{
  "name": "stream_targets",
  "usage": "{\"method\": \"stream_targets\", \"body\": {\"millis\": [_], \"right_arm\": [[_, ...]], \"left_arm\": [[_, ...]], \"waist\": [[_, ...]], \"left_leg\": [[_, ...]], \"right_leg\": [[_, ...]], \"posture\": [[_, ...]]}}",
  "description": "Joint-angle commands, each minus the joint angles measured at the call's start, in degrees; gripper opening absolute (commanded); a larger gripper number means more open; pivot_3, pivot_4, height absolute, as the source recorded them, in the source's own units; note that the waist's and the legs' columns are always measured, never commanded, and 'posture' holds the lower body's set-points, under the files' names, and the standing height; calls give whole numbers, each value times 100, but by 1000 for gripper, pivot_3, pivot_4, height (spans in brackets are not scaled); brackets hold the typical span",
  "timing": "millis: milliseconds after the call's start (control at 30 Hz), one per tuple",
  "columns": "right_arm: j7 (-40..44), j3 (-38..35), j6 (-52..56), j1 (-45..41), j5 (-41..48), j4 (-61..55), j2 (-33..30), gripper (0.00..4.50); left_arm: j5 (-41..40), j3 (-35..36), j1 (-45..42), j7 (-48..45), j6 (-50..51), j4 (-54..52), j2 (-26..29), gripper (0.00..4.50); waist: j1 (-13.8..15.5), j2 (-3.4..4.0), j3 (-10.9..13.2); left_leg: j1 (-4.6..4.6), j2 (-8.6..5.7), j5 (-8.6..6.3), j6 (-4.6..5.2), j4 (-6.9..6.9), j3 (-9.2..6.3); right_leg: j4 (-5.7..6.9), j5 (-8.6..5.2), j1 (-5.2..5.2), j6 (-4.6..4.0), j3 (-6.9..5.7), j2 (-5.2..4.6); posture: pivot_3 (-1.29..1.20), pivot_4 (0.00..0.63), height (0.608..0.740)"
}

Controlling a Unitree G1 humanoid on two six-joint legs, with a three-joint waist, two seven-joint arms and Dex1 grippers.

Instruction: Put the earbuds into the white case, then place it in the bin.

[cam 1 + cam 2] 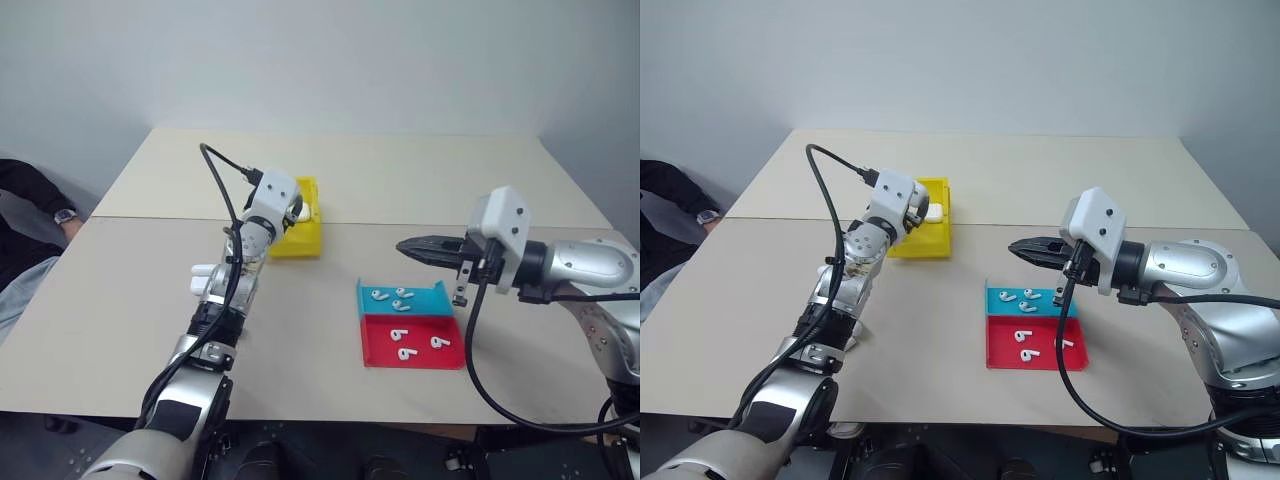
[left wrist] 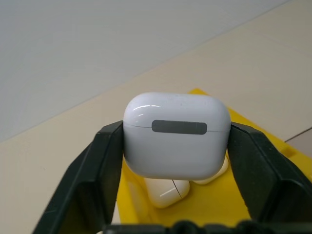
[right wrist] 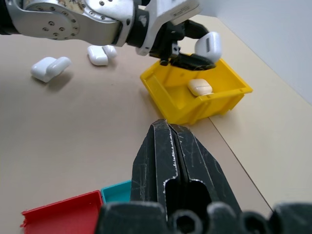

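My left gripper (image 1: pixel 296 209) holds a white case (image 2: pixel 175 141), one finger against each side of it, lid closed. It hangs just over the yellow bin (image 1: pixel 301 241) at mid-table. Two more white cases (image 2: pixel 168 191) lie on the bin's floor under it. In the right wrist view the held case (image 3: pixel 208 45) is above the bin's far wall. My right gripper (image 1: pixel 402 246) is shut and empty, level in the air above the trays and pointing toward the bin. Several earbuds (image 1: pixel 392 296) lie loose in the teal tray and the red tray.
The teal tray (image 1: pixel 432 300) and the red tray (image 1: pixel 385 352) lie one behind the other at the front right. Spare white cases (image 3: pixel 48 67) rest on the table beside my left forearm. A person's sleeve and wristwatch (image 1: pixel 64 214) are at the table's left edge.
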Motion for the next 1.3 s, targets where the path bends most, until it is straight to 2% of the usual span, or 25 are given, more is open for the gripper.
{"method": "stream_targets", "body": {"millis": [33, 167, 200, 267, 367, 433, 500, 667, 767, 900, 1067, 1167, 1300], "right_arm": [[-74, -72, -14, -84, -16, -116, 17, 0], [-61, -94, -11, -5, -50, -157, -54, 0], [-42, -121, -33, 31, -63, -152, -78, 0], [3, -179, -111, 148, -144, -127, -159, 0], [161, -324, -351, 418, -271, -45, -289, 0], [352, -441, -588, 670, -412, 67, -445, 0], [555, -571, -770, 893, -510, 221, -636, 0], [1281, -990, -1660, 1390, -698, 802, -1002, 0], [1811, -1440, -2611, 1713, -566, 1124, -861, 0], [2808, -1857, -3202, 2164, -397, 1436, -1152, 0], [3179, -1749, -3582, 2125, -577, 1840, -1337, 0], [3219, -1629, -3721, 2042, -648, 1926, -1347, 0], [3153, -1573, -3674, 2030, -624, 1813, -1305, 0]], "left_arm": [[62, -7, -324, 128, -311, 32, -36, 4486], [-95, 41, -338, -30, 30, -331, -89, 4486], [-306, 139, -318, -182, 382, -614, -124, 4486], [-910, 346, -128, -695, 932, -1405, -131, 4486], [-1861, 549, 289, -1780, 1325, -2476, 143, 4486], [-2874, 892, 525, -2694, 1945, -2938, 478, 4486], [-3442, 1012, 802, -3391, 2378, -3306, 962, 4486], [-3853, 1099, 1761, -4722, 2244, -4103, 2351, 4486], [-4348, 1429, 2479, -5614, 2180, -4536, 3045, 4486], [-4267, 1604, 3516, -6249, 2153, -4849, 4022, 4486], [-4215, 1742, 4108, -6453, 1898, -4886, 4350, 4486], [-4280, 1791, 4191, -6464, 1794, -4911, 4337, 4486], [-4417, 1801, 4188, -6483, 1864, -4986, 4368, 4486]], "waist": [[2, 0, 0], [1, 0, 0], [0, 0, 0], [-2, 0, 0], [-14, 1, -1], [-34, 3, -2], [-56, 3, -2], [-103, 3, -2], [-104, 3, -2], [-99, 7, -4], [-102, 7, -3], [-110, 7, -4], [-135, 7, -4]], "left_leg": [[-1, 0, 1, -1, 0, 0], [-1, 0, 1, -3, 0, 0], [-1, 0, 2, -3, 0, 1], [-2, 0, 8, -13, -1, 0], [-4, 1, 22, -37, -1, 2], [-1, 2, 35, -58, -8, 2], [3, 4, 40, -65, -10, 2], [9, 4, 34, -52, -11, 2], [9, 4, 15, -20, -11, 2], [11, 7, 13, -18, -14, 2], [33, 9, 14, -11, -11, 5], [73, 9, 13, -11, -13, 6], [76, 9, 13, -11, -18, 5]], "right_leg": [[0, 0, 0, 0, -1, 0], [0, 0, 0, 0, 0, 0], [1, 0, 0, 0, 0, 0], [1, 0, -1, 0, 0, 0], [1, 0, -2, 0, 1, 0], [1, 0, -4, 0, 4, 1], [4, 0, -4, 0, 3, 3], [5, -1, 0, 0, 3, 2], [3, -1, 2, 0, 2, 1], [-1, -1, 4, -1, 0, 2], [5, 3, 23, -5, -2, 2], [3, 2, 63, -6, -2, 1], [2, 2, 65, -6, 1, 2]], "posture": [[0, 150, 740], [0, 150, 740], [0, 150, 740], [0, 150, 740], [0, 150, 740], [0, 150, 740], [0, 150, 740], [0, 150, 740], [0, 150, 740], [0, 150, 740], [0, 150, 740], [0, 150, 740], [0, 150, 740]]}}
